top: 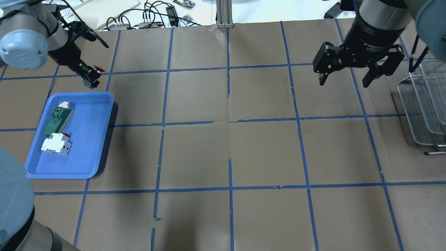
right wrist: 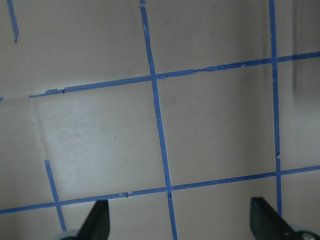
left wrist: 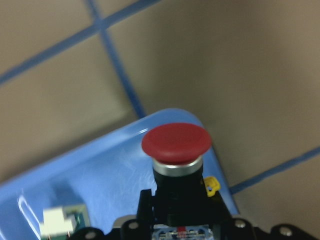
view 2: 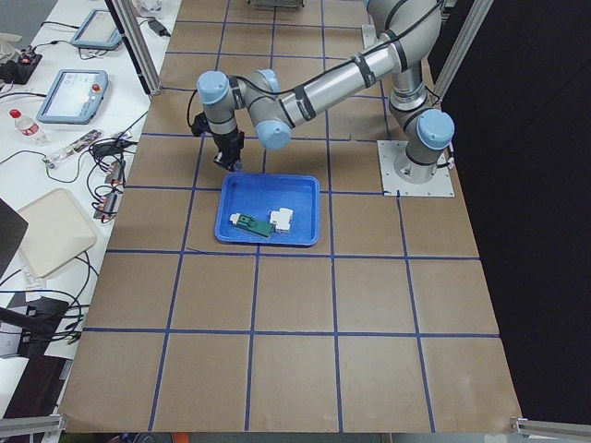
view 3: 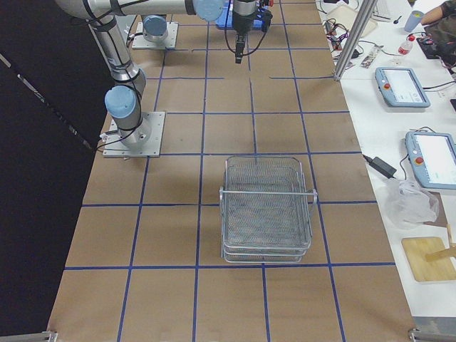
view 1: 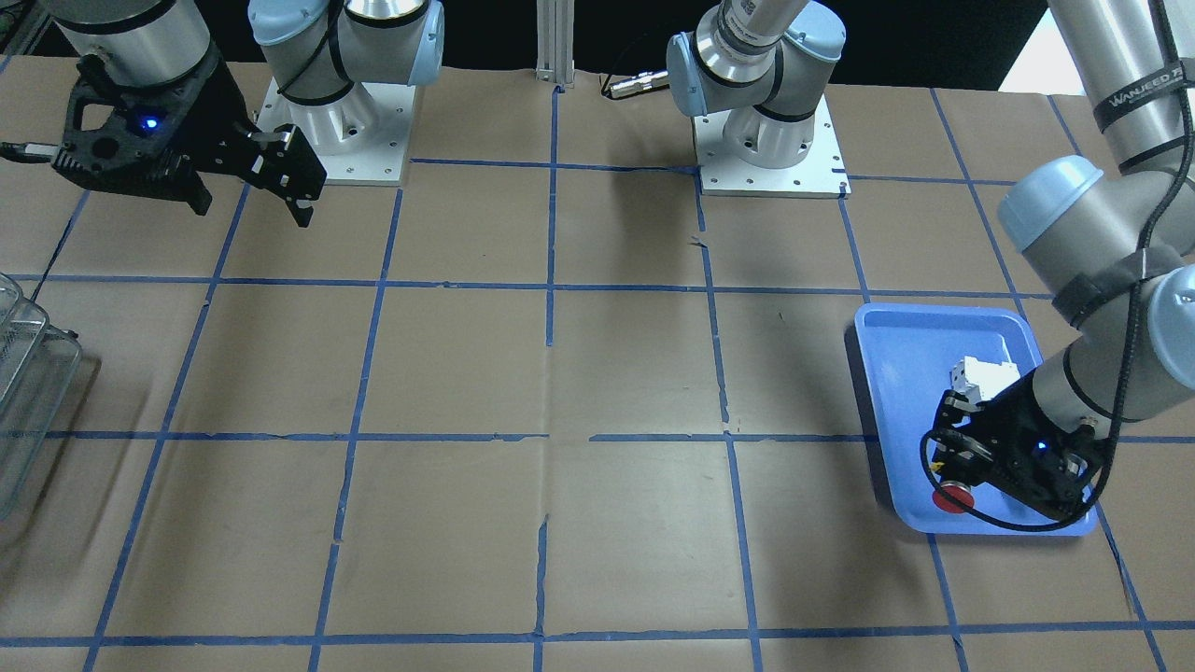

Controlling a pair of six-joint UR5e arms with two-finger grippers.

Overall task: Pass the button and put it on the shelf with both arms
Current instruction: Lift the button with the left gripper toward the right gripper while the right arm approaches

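The button (left wrist: 176, 150), with its red mushroom cap and black body, sits in my left gripper (top: 91, 77), which is shut on it and holds it above the far corner of the blue tray (top: 97, 139). The red cap also shows in the front view (view 1: 953, 497) and the overhead view (top: 99, 68). My right gripper (top: 348, 75) is open and empty, hanging high over the table's right side; its fingertips (right wrist: 97, 222) show in the right wrist view. The wire-mesh shelf (view 3: 265, 206) stands at the table's right end, also in the overhead view (top: 423, 104).
In the blue tray lie a green flat part (top: 57, 120) and a white-and-red block (top: 55, 143). Blue tape lines grid the brown table. Both arm bases (view 1: 770, 140) stand at the robot's edge. Cables and devices lie beyond the far edge.
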